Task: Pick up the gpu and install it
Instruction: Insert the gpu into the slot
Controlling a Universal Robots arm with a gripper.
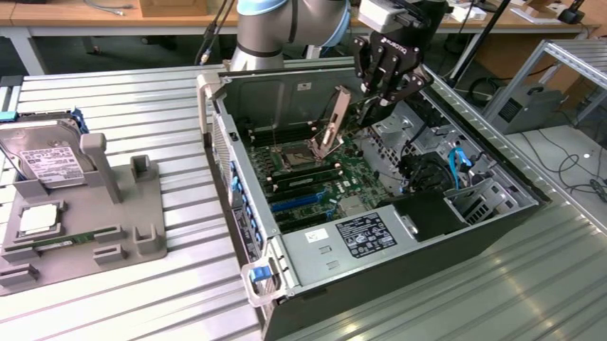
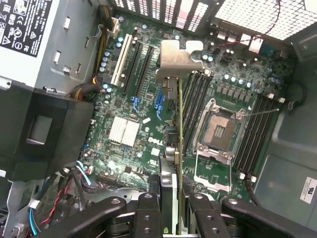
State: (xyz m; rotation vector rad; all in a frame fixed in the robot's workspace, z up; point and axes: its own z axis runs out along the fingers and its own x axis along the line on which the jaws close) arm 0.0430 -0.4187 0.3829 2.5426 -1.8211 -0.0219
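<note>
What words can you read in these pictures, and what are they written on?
"ROBOTIQ": on the black body of the gripper.
"DELL": on the green motherboard.
Too small to read: the print on the power supply label.
Too blurred to read: the hard drive label.
Too small to read: the white sticker.
No words I can read on the gpu.

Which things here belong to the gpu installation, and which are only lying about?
For the job: gpu, held in the gripper; motherboard in the open computer case.
Lying about: hard drive; grey holder it stands in.
</note>
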